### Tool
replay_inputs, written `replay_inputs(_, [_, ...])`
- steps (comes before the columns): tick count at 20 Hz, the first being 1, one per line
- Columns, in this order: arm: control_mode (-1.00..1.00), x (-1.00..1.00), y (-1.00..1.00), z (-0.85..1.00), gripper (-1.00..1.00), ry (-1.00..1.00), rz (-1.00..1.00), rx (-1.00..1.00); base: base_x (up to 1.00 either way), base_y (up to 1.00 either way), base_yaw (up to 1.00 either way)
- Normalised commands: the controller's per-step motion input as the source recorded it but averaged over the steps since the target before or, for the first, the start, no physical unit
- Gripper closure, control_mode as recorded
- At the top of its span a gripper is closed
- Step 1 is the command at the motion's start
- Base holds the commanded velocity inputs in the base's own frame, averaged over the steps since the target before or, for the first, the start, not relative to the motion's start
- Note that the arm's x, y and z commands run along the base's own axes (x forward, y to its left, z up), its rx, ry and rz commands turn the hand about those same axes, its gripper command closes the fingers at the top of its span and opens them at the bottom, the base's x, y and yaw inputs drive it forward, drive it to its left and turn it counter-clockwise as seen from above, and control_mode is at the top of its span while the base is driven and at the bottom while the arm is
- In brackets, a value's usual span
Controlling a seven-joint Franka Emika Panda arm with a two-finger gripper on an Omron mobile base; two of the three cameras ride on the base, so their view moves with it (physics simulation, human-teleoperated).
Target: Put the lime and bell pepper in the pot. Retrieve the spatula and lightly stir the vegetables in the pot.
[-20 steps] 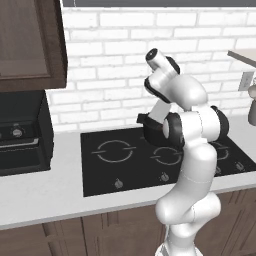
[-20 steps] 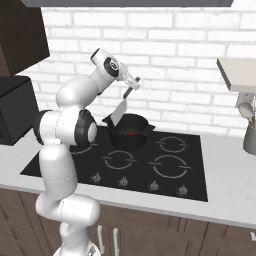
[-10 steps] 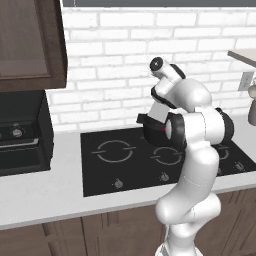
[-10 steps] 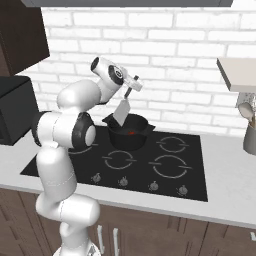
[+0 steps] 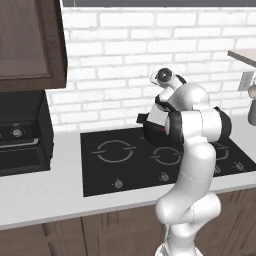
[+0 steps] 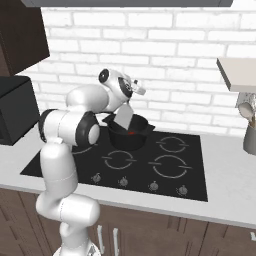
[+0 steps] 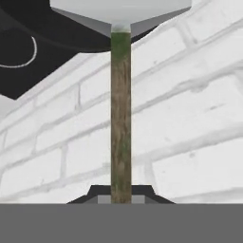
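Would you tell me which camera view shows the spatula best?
The right base view: the spatula's pale head hangs over the pot. The hand view gives its handle and head underside; in the left base view the arm covers the handle but not the head.

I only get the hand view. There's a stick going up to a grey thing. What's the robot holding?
Observer: A spatula; the jaws grip its handle, and its flat head hangs over the pot.
Operator: Is there food in the pot?
Observer: Something small and red, the bell pepper, shows inside. I can't make out a lime.
Operator: Where does the pot sit?
Observer: On the back burner of the black cooktop, near the brick wall.
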Motion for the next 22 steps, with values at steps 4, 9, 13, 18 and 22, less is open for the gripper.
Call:
replay_inputs(4, [-1.0,0.18,0.01,0.0,1.0,-0.04,0.2,-0.05,0.0,0.0,0.0])
replay_inputs(9, [-1.0,0.14,0.0,-0.04,1.0,0.0,0.11,-0.04,0.0,0.0,0.0])
replay_inputs(13, [-1.0,0.16,0.0,-0.07,1.0,0.0,0.0,-0.03,0.0,0.0,0.0])
replay_inputs(18, [-1.0,0.15,0.0,-0.09,1.0,0.0,0.0,-0.02,0.0,0.0,0.0])
replay_inputs(22, [-1.0,0.12,0.0,-0.22,1.0,0.0,0.0,-0.01,0.0,0.0,0.0])
